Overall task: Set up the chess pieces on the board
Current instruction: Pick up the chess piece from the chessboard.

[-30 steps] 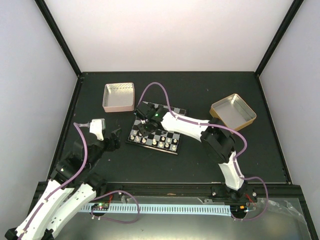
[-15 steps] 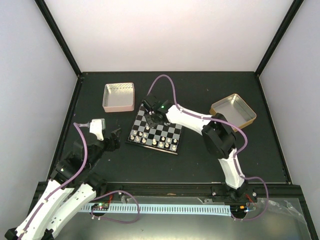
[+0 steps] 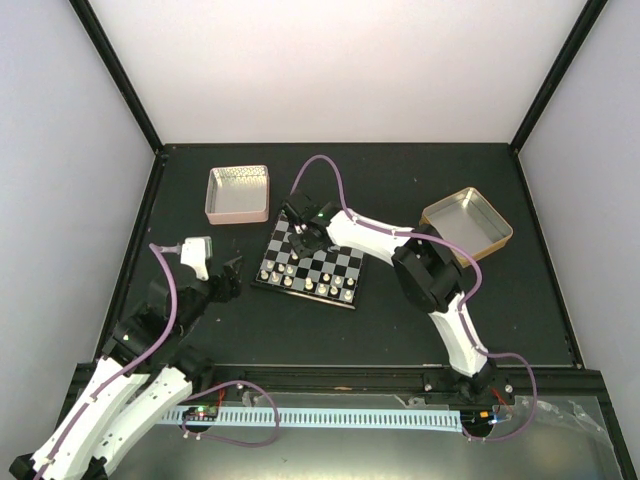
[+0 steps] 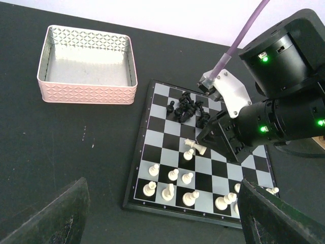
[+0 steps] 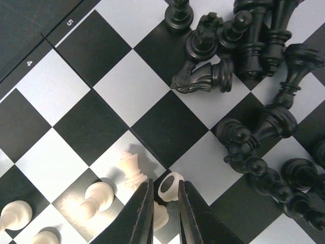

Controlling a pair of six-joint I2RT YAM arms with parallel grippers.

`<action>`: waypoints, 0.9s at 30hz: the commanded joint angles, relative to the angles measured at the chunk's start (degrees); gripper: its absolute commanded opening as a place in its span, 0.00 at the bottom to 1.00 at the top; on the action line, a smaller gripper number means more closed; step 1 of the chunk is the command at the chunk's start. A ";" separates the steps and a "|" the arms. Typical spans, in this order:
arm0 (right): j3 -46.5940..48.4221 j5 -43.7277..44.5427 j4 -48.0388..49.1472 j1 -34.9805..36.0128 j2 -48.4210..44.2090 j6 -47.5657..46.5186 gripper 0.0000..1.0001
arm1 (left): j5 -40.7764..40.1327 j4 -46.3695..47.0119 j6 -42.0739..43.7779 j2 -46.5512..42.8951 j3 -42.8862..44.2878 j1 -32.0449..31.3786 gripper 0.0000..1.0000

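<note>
Board (image 4: 157,152): smooth, slight sheen. Pieces (image 5: 249,46): glossy plastic. Pink tin (image 4: 86,94): embossed metal, satin inside. Table (image 3: 300,340): matt black.

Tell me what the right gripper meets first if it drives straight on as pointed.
Probably the cream-white piece framed by the right gripper, with the board just beneath it. Depth is unclear, so the fingers may be touching it now.

white piece (image 5: 171,183) half hidden by right tool (image 5: 164,190) fingers (image 5: 143,213) | board (image 4: 152,152) corner behind left tool (image 4: 162,193) finger (image 4: 274,218)
</note>
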 commanded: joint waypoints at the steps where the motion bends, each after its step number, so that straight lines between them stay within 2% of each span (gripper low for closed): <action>1: 0.94 -2.10 0.46 0.09 0.59 -1.12 0.16 | -1.07 -0.61 -0.42 0.23 0.28 0.36 0.82; 4: 1.00 -3.31 0.41 0.07 1.06 -1.66 0.20 | -1.05 -0.64 -0.41 0.24 0.26 0.36 0.82; 15: -0.08 -4.22 -0.59 0.04 1.25 -1.92 0.19 | -1.18 -0.60 -0.51 0.38 0.28 0.39 0.81; 27: -2.59 -4.37 -0.28 0.06 -0.91 -1.65 0.13 | -1.21 -0.61 -0.53 0.69 0.26 0.33 0.81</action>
